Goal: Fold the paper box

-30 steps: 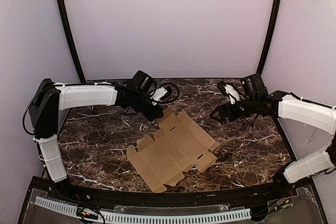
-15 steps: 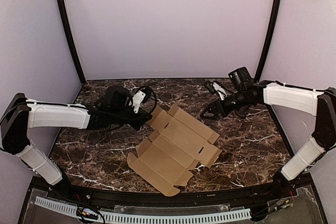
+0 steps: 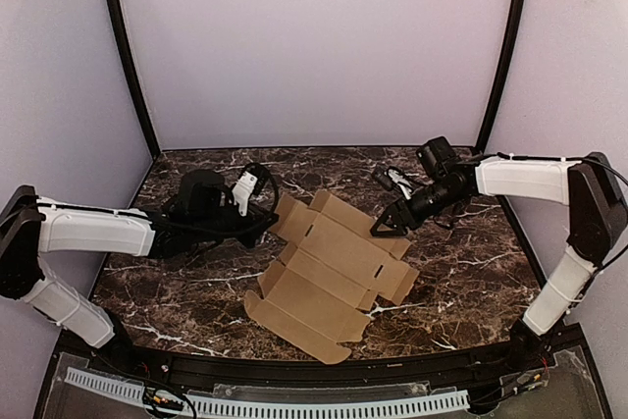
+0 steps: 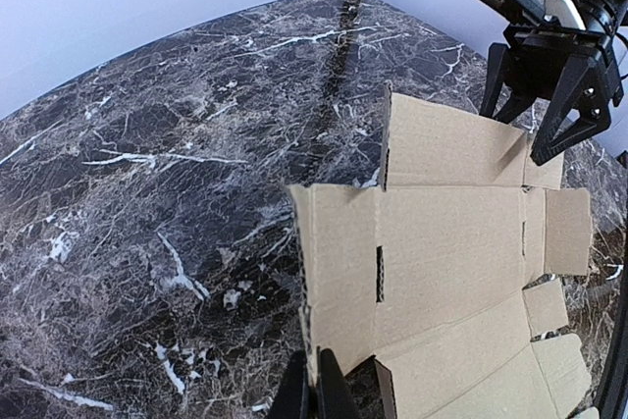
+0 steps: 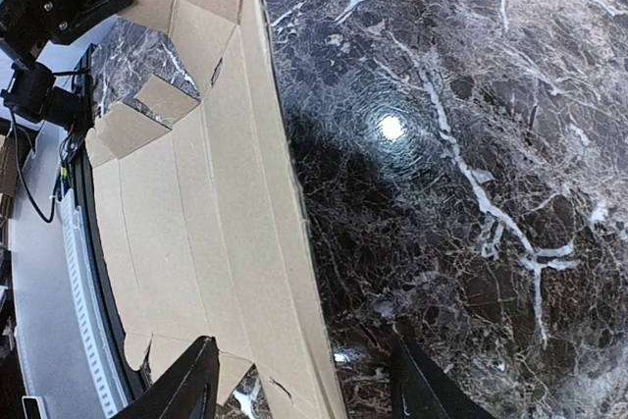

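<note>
Top external view: the paper box (image 3: 329,277) lies unfolded mid-surface (image 3: 461,282), its creases running roughly 10 to 4 o'clock, nothing in it. The left hand (image 3: 263,223) is clenched on its 10 o'clock corner. The right hand (image 3: 385,229) has its jaws parted astride the 2 o'clock edge, not yet gripping, so that far flap looks like its job.
</note>
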Robot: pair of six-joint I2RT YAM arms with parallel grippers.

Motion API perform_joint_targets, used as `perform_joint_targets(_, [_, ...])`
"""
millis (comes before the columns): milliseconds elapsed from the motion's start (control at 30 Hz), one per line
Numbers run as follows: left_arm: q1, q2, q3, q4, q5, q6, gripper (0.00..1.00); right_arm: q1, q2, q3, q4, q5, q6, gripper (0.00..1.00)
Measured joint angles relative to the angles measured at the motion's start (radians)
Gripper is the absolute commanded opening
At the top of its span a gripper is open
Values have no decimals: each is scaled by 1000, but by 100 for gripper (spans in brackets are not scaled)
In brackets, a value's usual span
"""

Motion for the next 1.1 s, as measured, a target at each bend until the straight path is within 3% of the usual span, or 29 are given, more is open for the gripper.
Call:
perform_joint_targets(167, [0,-11,0,12,0,0,1,3,31,6,-20,-29,-17,40])
perform_joint_targets(333, [0,-25,-6,14,-7,0,0,14,32,7,-23,-35,-30,35])
perform_joint_targets(500, [0,-31,-10,14,-19,2,0,24,27,8,-24,-34,-36,22])
perform_joint_targets(700, [0,-32,-11,14,-24,4,0,32,19,10,-26,-23,-39,19])
perform_joint_targets(833, [0,-32,-11,14,-26,4,0,41,7,13,-35,-13,-41,24])
perform_joint_targets(1100, [0,-32,-11,14,-26,4,0,54,-8,40,-62,15,-45,23])
